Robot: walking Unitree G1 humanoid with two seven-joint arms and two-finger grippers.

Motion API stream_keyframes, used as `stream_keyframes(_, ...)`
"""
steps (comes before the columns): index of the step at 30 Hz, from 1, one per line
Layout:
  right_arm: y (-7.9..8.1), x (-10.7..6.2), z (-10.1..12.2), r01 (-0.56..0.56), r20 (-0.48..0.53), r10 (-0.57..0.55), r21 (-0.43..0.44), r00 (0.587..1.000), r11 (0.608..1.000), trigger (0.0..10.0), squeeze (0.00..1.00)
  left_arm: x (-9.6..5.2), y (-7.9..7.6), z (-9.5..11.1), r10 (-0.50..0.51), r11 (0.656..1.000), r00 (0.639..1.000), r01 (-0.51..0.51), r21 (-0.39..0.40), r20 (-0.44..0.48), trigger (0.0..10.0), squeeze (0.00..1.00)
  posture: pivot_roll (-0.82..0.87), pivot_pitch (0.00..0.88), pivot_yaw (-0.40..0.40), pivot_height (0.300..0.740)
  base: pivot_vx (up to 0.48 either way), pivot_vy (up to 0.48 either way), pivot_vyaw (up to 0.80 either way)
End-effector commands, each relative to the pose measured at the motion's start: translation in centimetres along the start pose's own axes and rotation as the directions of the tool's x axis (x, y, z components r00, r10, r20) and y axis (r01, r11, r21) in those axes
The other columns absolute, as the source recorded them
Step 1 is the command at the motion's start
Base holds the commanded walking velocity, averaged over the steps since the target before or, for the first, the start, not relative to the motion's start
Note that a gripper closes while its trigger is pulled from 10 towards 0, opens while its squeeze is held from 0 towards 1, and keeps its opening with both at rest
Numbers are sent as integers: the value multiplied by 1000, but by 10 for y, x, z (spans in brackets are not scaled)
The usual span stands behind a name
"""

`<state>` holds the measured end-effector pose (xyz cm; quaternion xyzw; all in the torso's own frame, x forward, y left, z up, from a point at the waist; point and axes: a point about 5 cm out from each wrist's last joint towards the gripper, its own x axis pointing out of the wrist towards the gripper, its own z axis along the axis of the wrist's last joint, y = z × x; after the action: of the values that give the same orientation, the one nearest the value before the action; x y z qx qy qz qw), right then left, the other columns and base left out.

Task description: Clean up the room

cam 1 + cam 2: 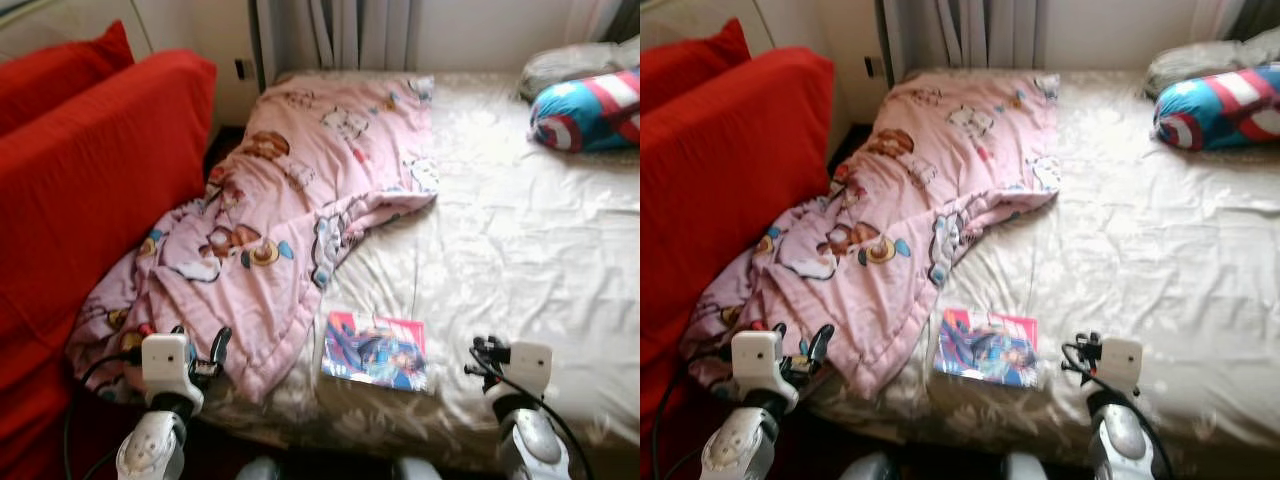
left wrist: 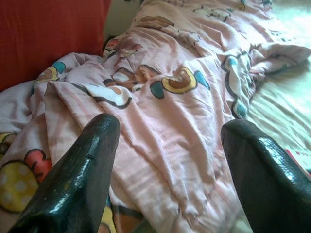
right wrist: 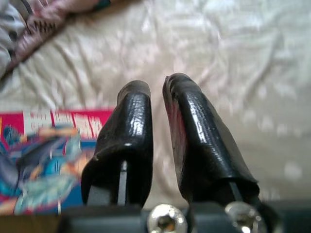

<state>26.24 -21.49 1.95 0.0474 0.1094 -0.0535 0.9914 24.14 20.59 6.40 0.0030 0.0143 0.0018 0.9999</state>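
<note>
A pink cartoon-print blanket lies crumpled across the left side of the bed and spills over its near left corner. A colourful comic book lies flat on the cream sheet near the front edge. My left gripper hovers at the blanket's lower folds; in the left wrist view it is open just above the pink cloth, holding nothing. My right gripper is raised over the sheet to the right of the comic; its fingers are shut on nothing, the comic beside them.
A red sofa with a red cushion stands tight against the bed's left side. A blue, red and white pillow and a grey pillow lie at the far right. Curtains hang behind the bed.
</note>
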Motion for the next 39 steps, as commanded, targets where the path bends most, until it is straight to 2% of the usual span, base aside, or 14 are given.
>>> stream_keyframes(1,10,0,-8,-36,-37,37,7,999,999,10000,0,-3,8,0,27,1000,1000,-27,-3,-12,10000,0,5,98,36,647,0,0,0)
stream_keyframes(5,14,3,-8,-56,-44,57,21,997,998,10000,0,-1,8,3,28,1000,1000,-28,-10,-6,10000,0,5,113,39,647,0,0,0)
stream_keyframes(6,16,4,-10,-67,-58,68,25,996,997,10000,1000,1,6,2,26,999,1000,-26,-18,-8,10000,0,6,115,41,647,0,0,0)
stream_keyframes(8,16,6,-12,-69,-71,70,23,995,997,10000,1000,2,4,1,21,999,1000,-21,-28,-12,10000,0,14,115,41,647,0,0,0)
stream_keyframes(11,14,8,-15,-38,-93,44,62,995,997,10000,1000,6,-1,2,-3,1000,1000,2,-24,-10,10000,0,25,123,42,647,0,0,0)
stream_keyframes(14,11,12,-17,0,-117,16,135,993,991,10000,1000,8,0,6,-5,1000,1000,5,-26,-3,10000,0,25,140,44,647,0,0,0)
stream_keyframes(15,8,14,-18,26,-134,-3,168,991,985,10000,1000,10,-2,7,-11,999,1000,11,-30,-4,10000,0,22,181,46,647,0,0,0)
stream_keyframes(19,4,19,-16,75,-155,-39,239,987,968,10000,1000,14,-9,14,-54,998,998,55,-23,13,10000,0,46,228,36,647,0,0,0)
stream_keyframes(23,2,19,-23,148,-206,-91,283,974,948,10000,1000,14,-1,14,-11,1000,1000,12,-22,12,10000,0,63,263,39,647,0,0,0)
stream_keyframes(25,4,19,-25,158,-227,-94,283,969,946,10000,1000,16,-2,17,-12,1000,1000,12,-23,20,10000,0,64,270,38,647,0,0,0)
stream_keyframes(26,4,19,-25,158,-230,-94,282,969,946,10000,925,16,-2,17,-12,1000,1000,13,-23,21,10000,0,64,270,38,647,0,0,0)
stream_keyframes(27,6,20,-26,153,-239,-85,283,967,947,10000,925,17,-2,18,-11,1000,1000,12,-26,21,10000,0,60,281,46,647,0,0,0)
stream_keyframes(28,10,21,-27,143,-249,-71,282,966,949,10000,0,19,-3,18,-12,1000,1000,12,-28,20,10000,0,56,289,51,647,0,0,0)
stream_keyframes(39,15,29,-22,148,-284,-57,310,957,939,10000,0,32,-13,24,-57,998,998,58,-5,27,10000,0,80,321,59,647,0,0,0)
